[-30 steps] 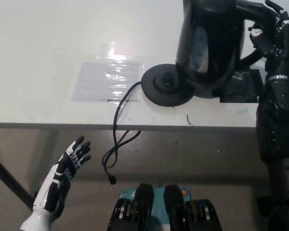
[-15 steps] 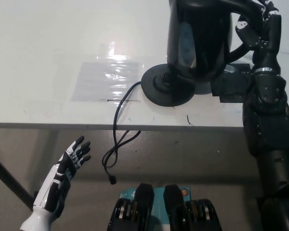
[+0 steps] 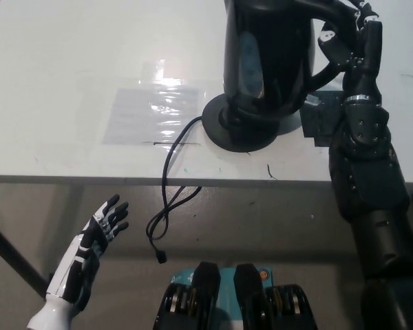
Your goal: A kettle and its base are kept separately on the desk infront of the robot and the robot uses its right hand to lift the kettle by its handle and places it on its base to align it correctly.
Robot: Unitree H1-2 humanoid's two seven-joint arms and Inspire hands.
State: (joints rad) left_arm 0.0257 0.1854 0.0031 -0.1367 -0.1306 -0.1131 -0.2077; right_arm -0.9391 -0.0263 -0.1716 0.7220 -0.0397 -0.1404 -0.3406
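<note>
Over the near part of the white counter (image 3: 69, 82), the kettle (image 3: 265, 62) is a tall, glossy black vessel whose smooth wall catches a pale bluish reflection on the side facing the camera. Its curved black handle (image 3: 310, 14) arches off toward the robot's right, and the right hand (image 3: 351, 41) has its black fingers (image 3: 334, 45) wrapped around that handle, holding the kettle. The kettle hangs only partly over the base (image 3: 241, 127), still to the right of its centre; whether its bottom touches the base or sits just above cannot be told from this angle. The base is a round, flat black disc, and its left side and near rim show clear of the kettle. A thin black cord (image 3: 168, 185) runs from the base's left edge over the near edge of the counter and dangles in loops below it. Just left of the base, a clear glossy sheet (image 3: 151, 113) lies flat. The white left hand (image 3: 96, 237) rests well below and left of the base, off the counter, fingers spread and holding nothing.
</note>
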